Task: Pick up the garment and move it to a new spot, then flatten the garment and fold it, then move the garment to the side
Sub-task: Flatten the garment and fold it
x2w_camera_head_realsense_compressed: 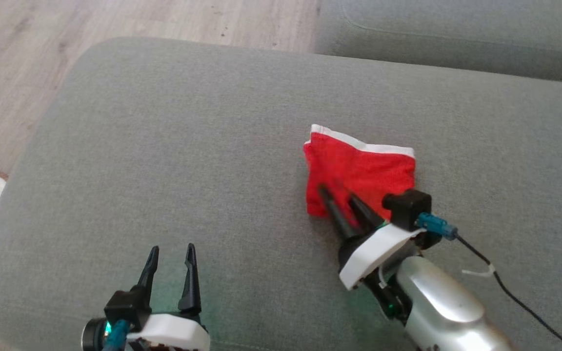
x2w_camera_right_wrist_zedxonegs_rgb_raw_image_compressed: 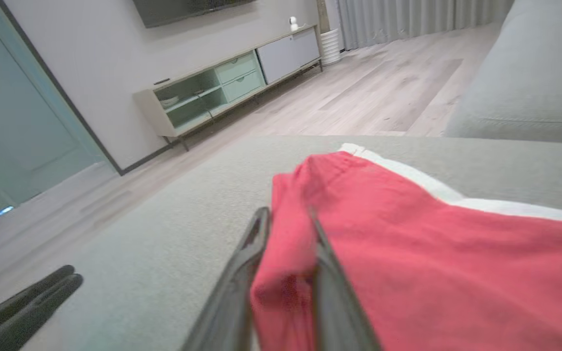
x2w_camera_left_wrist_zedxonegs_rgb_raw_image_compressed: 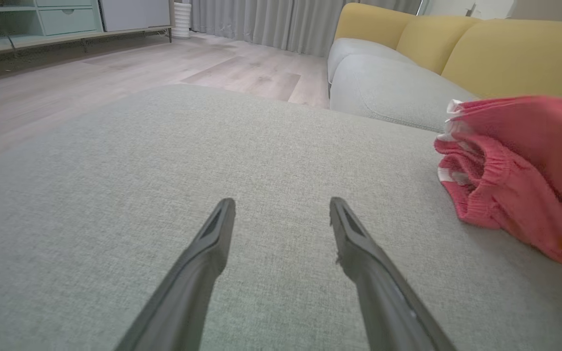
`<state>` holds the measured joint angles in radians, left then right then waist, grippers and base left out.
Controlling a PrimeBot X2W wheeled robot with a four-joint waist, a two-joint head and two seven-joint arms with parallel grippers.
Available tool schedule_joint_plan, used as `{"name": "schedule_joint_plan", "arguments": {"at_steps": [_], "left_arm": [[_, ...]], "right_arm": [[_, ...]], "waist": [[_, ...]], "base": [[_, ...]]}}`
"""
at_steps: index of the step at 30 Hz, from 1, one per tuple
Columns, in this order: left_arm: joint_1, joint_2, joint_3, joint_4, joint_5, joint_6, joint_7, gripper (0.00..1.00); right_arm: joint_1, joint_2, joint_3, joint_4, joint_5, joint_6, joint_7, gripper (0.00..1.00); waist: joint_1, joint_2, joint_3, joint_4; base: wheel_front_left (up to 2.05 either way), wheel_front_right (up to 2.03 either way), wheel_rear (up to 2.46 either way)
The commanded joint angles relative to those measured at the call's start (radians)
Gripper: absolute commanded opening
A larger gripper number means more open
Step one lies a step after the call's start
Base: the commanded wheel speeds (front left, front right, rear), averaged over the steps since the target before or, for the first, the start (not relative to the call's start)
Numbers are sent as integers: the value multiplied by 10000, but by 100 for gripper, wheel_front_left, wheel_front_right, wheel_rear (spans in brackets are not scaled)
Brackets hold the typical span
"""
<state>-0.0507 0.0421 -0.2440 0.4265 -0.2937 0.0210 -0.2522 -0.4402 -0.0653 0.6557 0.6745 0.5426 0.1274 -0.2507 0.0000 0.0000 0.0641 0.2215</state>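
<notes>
Grey sofa cushion (x2w_camera_head_realsense_compressed: pixel 164 146) | folded red garment (x2w_camera_head_realsense_compressed: pixel 359 165) lies right of centre, likely set aside | our right jaws narrowly straddle a fold, grip unclear | left jaws wide, empty, waiting.

broad grey fabric cushion (x2w_camera_head_realsense_compressed: pixel 164 146) in the foreground. pale wood plank floor (x2w_camera_right_wrist_zedxonegs_rgb_raw_image_compressed: pixel 383 92) beyond. low open-shelved cabinet (x2w_camera_right_wrist_zedxonegs_rgb_raw_image_compressed: pixel 212 92) along a plain light wall (x2w_camera_right_wrist_zedxonegs_rgb_raw_image_compressed: pixel 90 48). grey curtains (x2w_camera_left_wrist_zedxonegs_rgb_raw_image_compressed: pixel 261 24) at the far end. grey sofa seat (x2w_camera_left_wrist_zedxonegs_rgb_raw_image_compressed: pixel 388 87), yellow backrests (x2w_camera_left_wrist_zedxonegs_rgb_raw_image_compressed: pixel 505 53) behind. soft even daylight.
</notes>
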Motion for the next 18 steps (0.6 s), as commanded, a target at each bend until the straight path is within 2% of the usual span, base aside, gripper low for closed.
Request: {"name": "schedule_joint_plan", "arguments": {"at_steps": [1, 4, 7, 13, 18], "left_arm": [[-187, 81, 274, -264, -44, 48, -95, 100], [-180, 81, 458, -358, 30, 122, -95, 100], [-155, 81, 657, -482, 134, 169, -95, 100], [-119, 81, 1072, -728, 643, 305, -95, 100], [37, 81, 1439, -971, 1281, 419, -95, 100]], "right_arm": [[-198, 148, 182, -351, 110, 33, -110, 100], [-63, 148, 34, -507, 246, 33, -110, 100], [259, 149, -625, -779, 14, 33, -110, 100], [1262, 148, -3265, -1416, -1373, 33, -110, 100], [2135, 149, -4620, -1947, -2257, 33, -110, 100]], "waist": [[0, 0, -28, -14], [0, 0, -66, -281], [0, 0, -113, -764], [0, 0, -189, -1825], [0, 0, -274, -2482]], "base": [[0, 0, 0], [0, 0, 0], [0, 0, 0], [0, 0, 0], [0, 0, 0]]}}
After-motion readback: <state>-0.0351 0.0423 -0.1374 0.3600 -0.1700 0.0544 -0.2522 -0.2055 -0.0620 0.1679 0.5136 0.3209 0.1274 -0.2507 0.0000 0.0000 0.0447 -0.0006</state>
